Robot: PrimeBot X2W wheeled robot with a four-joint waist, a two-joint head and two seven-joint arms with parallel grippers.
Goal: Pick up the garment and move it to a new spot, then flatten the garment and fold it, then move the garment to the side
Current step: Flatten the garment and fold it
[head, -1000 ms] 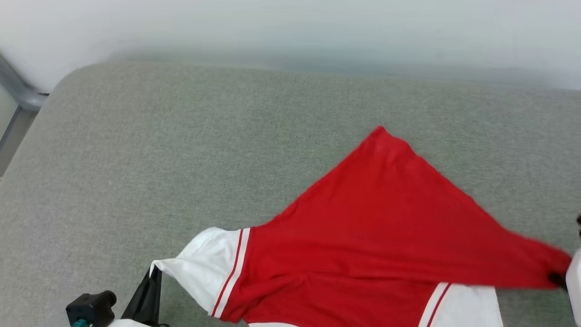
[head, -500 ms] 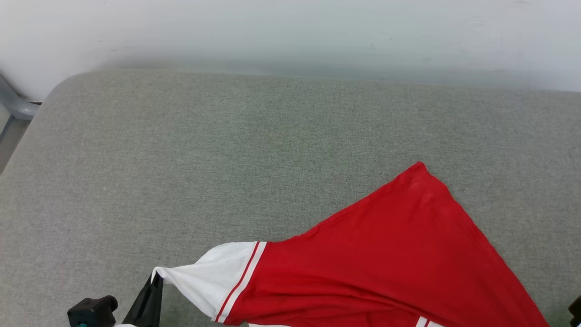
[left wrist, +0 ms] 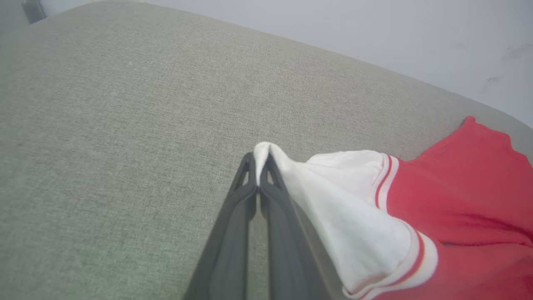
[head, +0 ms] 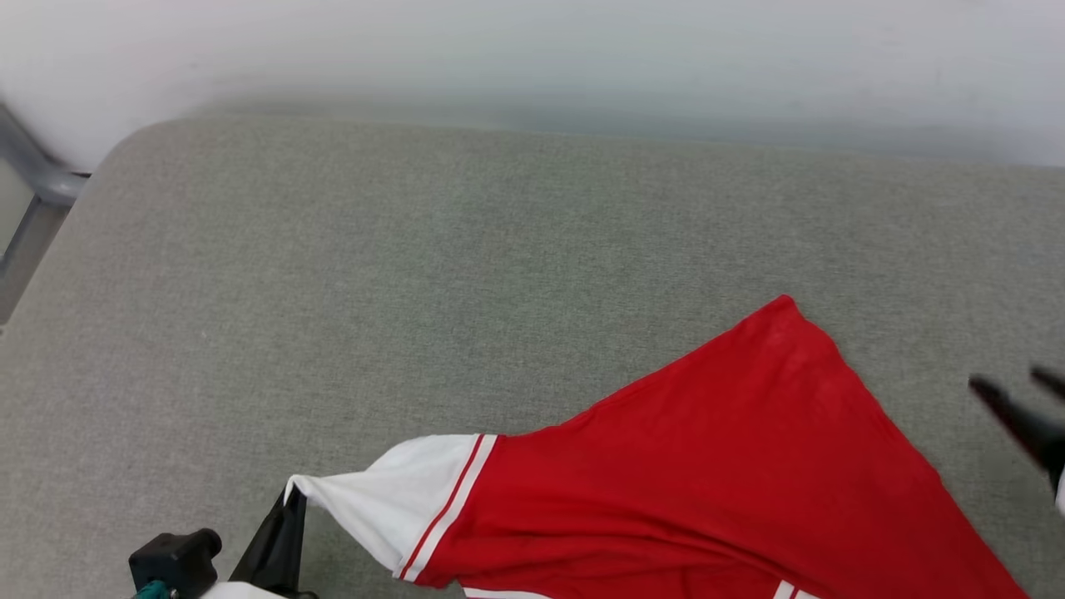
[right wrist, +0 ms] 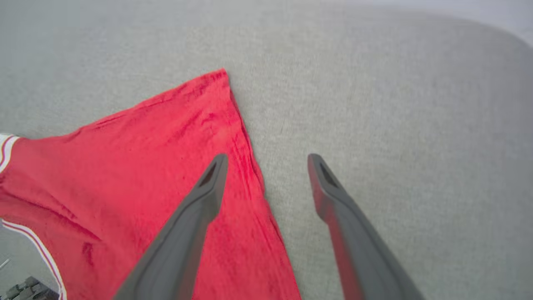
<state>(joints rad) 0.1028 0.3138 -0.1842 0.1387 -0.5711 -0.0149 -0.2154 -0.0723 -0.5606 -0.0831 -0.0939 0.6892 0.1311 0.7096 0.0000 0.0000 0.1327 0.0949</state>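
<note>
Left gripper (left wrist: 259,159) is pinching the tip of the shirt's white sleeve (left wrist: 345,200), its two dark fingers pressing together on the cloth and lifting that corner slightly off the grey cushion (head: 416,249). Right gripper (right wrist: 267,160) is standing wide open and gripping nothing. In its own wrist view one finger is showing over the red cloth and the other over bare cushion, with the shirt's edge running between them; whether either finger is touching anything cannot be told. In the head view it is reaching in from the right edge, just beside the shirt.

The shirt (head: 707,466) is lying on the near right part of the cushion. Its red body is spreading into a point aiming toward the pale wall (head: 532,50), and its lower part is running off the bottom of the head view. The sleeve, trimmed with red and white stripes, is stretching leftward to the left gripper.
</note>
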